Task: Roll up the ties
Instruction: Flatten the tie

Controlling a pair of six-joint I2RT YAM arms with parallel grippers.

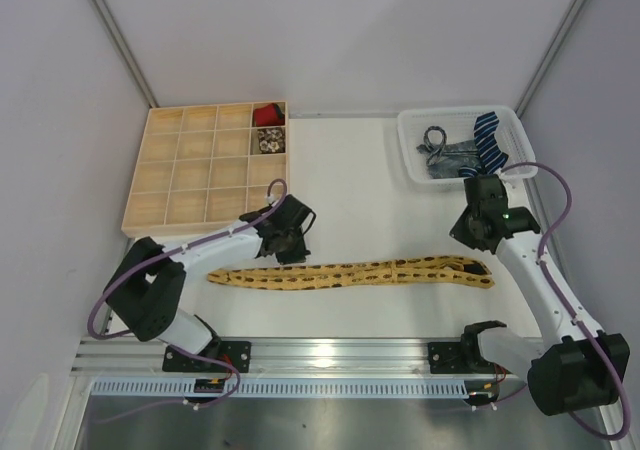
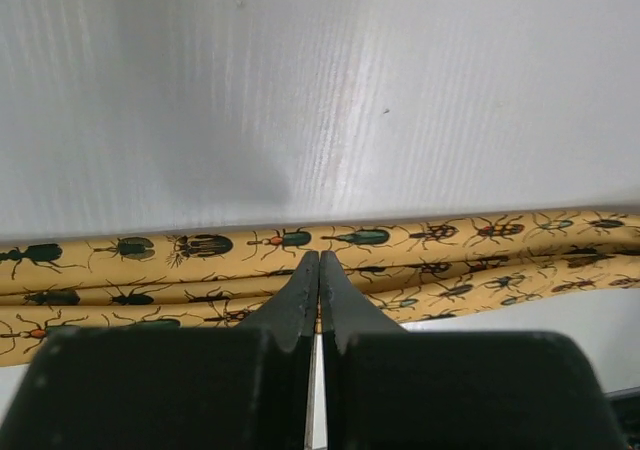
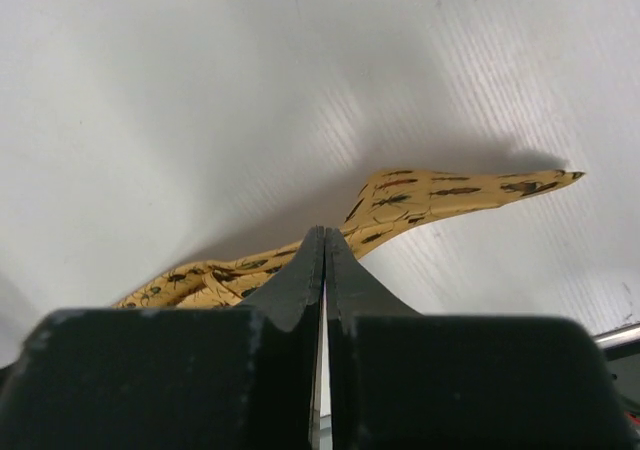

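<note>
Left gripper (image 2: 319, 267): two dark fingers (image 2: 290, 308) pressed flat together, tips meeting at one narrow point, no gap showing.
Tie (image 2: 200, 245): mustard-yellow with dark beetle prints, lying across the whole width of the frame in several overlapping strips.
Gripper against tie: the fingertips stand in front of the tie's upper strip; contact cannot be told.
Table (image 2: 320, 90): white, faintly ribbed, filling the upper part beyond the tie.
Shadow (image 2: 250, 185): soft grey patch just above the tie.
</note>
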